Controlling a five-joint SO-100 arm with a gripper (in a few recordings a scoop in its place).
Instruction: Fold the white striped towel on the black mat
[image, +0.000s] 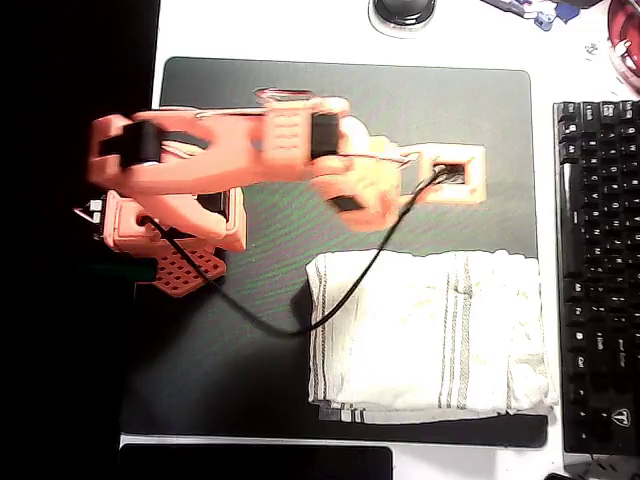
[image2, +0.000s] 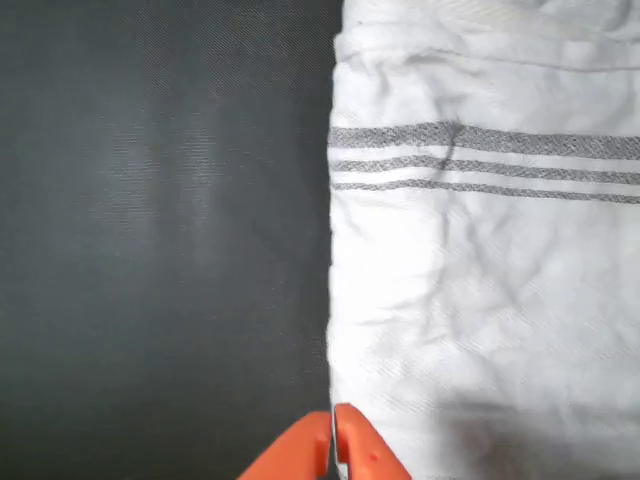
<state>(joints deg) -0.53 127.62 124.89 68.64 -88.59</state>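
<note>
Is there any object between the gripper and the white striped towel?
Nothing visible. In the wrist view the gripper hangs with fingers together at the edge of the white striped towel, over bare black mat. Only the arm's cable crosses the towel's corner.

White table (image: 260, 25) carries black mat (image: 250, 350) across mid frame, w/ black keyboard (image: 597, 270) at right edge, dark round object (image: 403, 10) top centre, glossy black strip (image: 255, 463) at bottom.

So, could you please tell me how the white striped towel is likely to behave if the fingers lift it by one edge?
The white striped towel looks wrinkled and soft, so it would probably droop rather than hold its shape. It seems to lie in layers on the black mat, so a pinch might catch only the top one. The shut orange fingers would need to open first.
</note>
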